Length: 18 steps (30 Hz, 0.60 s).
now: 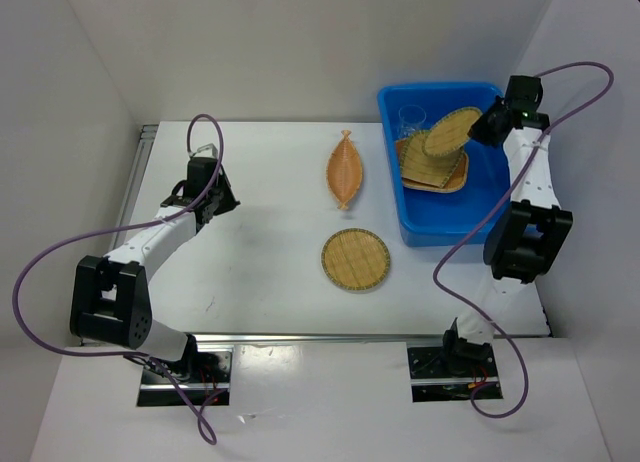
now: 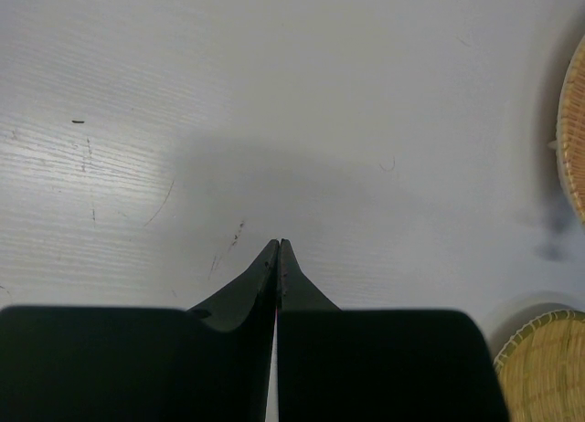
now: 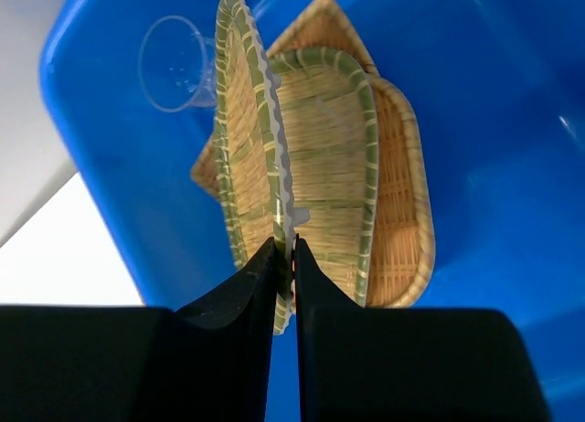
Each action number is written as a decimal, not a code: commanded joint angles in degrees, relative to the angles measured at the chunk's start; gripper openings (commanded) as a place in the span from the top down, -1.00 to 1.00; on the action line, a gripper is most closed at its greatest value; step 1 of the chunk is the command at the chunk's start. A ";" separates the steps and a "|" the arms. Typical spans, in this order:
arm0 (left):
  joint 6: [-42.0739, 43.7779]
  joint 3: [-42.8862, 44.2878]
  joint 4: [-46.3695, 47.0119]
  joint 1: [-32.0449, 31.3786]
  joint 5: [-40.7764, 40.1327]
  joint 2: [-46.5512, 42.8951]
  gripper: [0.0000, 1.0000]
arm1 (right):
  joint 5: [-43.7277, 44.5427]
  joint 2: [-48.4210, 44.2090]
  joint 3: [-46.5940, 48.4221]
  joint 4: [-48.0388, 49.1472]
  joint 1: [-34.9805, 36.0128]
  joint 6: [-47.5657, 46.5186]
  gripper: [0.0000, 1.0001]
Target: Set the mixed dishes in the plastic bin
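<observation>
Top external: a round woven tray (image 1: 452, 132) is clamped edgewise by the right gripper (image 1: 487, 127) over stacked bamboo trays (image 1: 432, 172) and a clear cup (image 1: 412, 119) inside the smooth blue bin (image 1: 455, 229). A leaf-shaped tray (image 1: 345, 169) and a flat round tray (image 1: 355, 259) are seen on the table (image 1: 260, 182). The jaws of the left gripper (image 2: 278, 247) are pressed together, empty.

Bright, diffuse and even from overhead in the top view; bounces off white walls and leaves only faint, soft-edged shadows beside the arms on the tabletop (image 1: 250, 272); sharp throughout, greying slightly toward the lower corners. In the left wrist view, throws a broad, blurry grey shadow across the tabletop ahead of the left hand (image 2: 277, 250); renders the fingers as near-featureless black; shows fine scratches crisply. In the right wrist view, saturates the blue bin (image 3: 512, 212), with pale glare streaks on its wall; blows out the tabletop at lower left; glints on the clear cup (image 3: 174, 66); softens the edge-on tray (image 3: 242, 148) near the lens.
</observation>
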 commanded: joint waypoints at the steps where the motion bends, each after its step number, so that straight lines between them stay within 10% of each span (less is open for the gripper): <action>1: -1.08 0.44 2.41 0.34 0.11 0.10 0.94 | 1.04 2.53 -0.12 2.14 -0.30 -0.17 0.98; 15: -3.45 -1.23 4.69 0.34 -0.42 -0.42 0.94 | 0.51 12.03 4.44 -0.06 1.36 -0.17 0.96; 18: -3.45 -1.76 5.22 0.34 -0.42 -0.43 0.94 | 1.13 12.55 4.45 -1.98 1.36 -0.69 0.42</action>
